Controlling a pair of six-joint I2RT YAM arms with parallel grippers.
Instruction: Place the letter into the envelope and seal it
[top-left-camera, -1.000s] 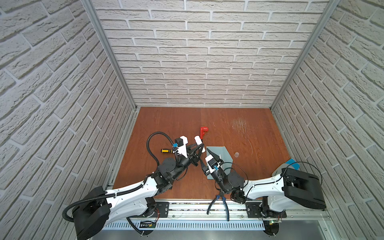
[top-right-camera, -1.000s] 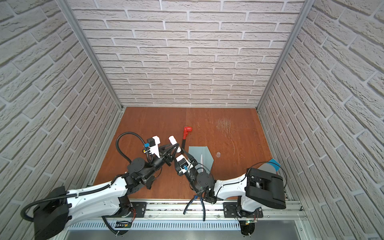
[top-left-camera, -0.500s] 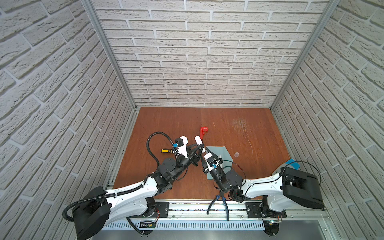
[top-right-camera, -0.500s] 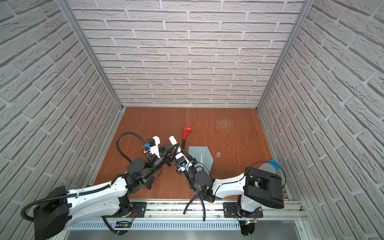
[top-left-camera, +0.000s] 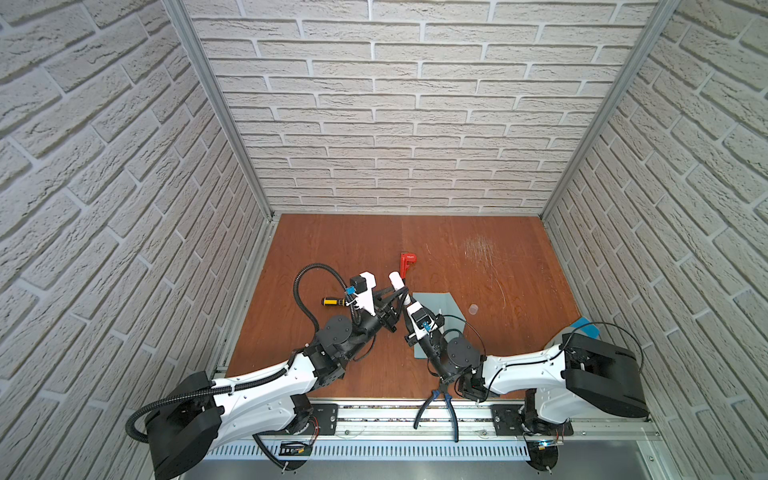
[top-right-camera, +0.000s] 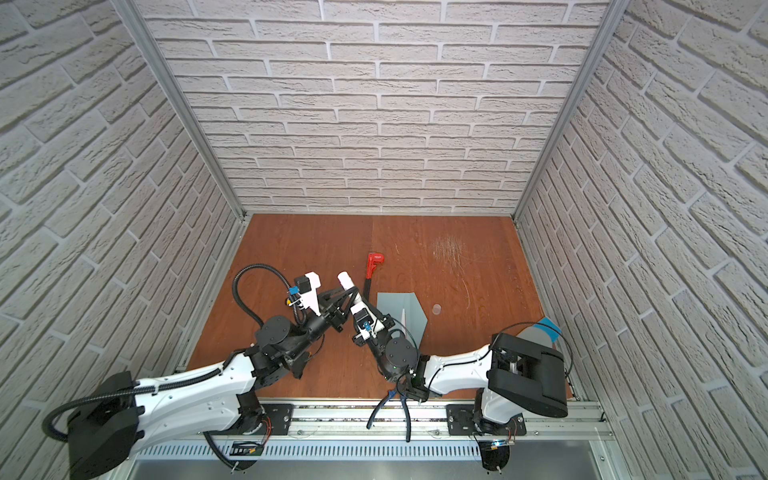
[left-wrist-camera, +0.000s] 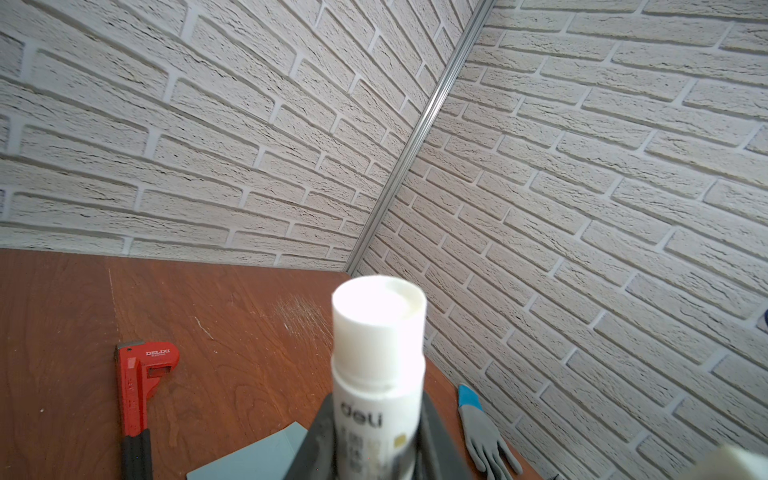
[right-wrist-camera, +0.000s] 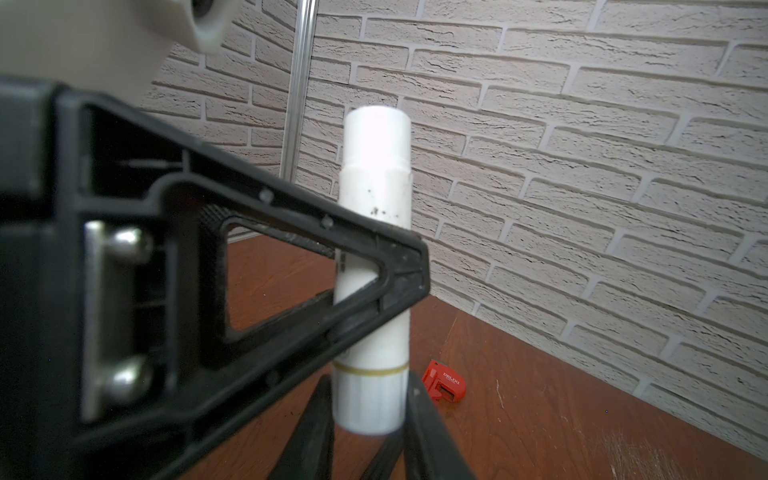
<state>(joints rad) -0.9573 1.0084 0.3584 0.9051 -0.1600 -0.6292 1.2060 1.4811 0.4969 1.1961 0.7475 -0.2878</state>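
- The left arm (top-left-camera: 266, 382) is stretched from 7 o'clock toward 1 o'clock in both top views, and the left gripper (top-left-camera: 400, 291) is clamped across a glue stick (top-left-camera: 397, 281).
- The right arm (top-left-camera: 519, 370) is extended from 4 o'clock toward 10 o'clock, and the right gripper (right-wrist-camera: 365, 419) is closed on the stick's base end, just beside the left gripper.

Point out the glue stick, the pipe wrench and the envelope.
glue stick (left-wrist-camera: 376, 395), left wrist view, upper body below the cap.
pipe wrench (left-wrist-camera: 132, 395), left wrist view, red shank.
envelope (top-right-camera: 413, 318), a top view, uncovered paper.

Smooth plastic glue stick (right-wrist-camera: 376, 187), scratched wooden tabletop (top-left-camera: 353, 249), matt paper envelope (top-right-camera: 395, 303)
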